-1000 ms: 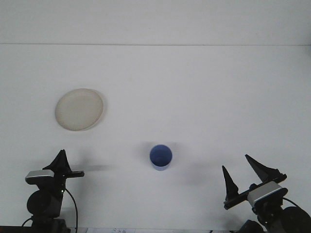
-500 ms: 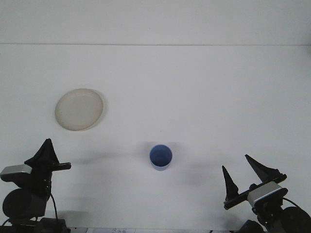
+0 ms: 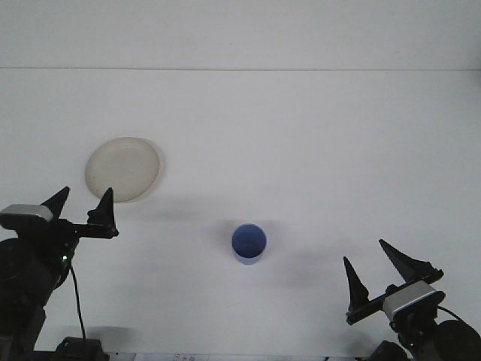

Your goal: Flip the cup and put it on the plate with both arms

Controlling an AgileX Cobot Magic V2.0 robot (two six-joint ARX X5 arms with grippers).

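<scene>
At the lower right of the frame the right claw (image 3: 376, 278) has not moved, its two black pointed fingers spread and empty. At the lower left, the left claw (image 3: 81, 207) has risen and turned within the last second, and its fingers now show spread apart, pointing toward the plate; I judge the approach is only beginning. The blue cup (image 3: 249, 244), smooth and round, stands at the lower centre on the matte white surface (image 3: 316, 150). Farther, upper left, lies the shallow cream plate (image 3: 123, 168), well apart from the cup
</scene>
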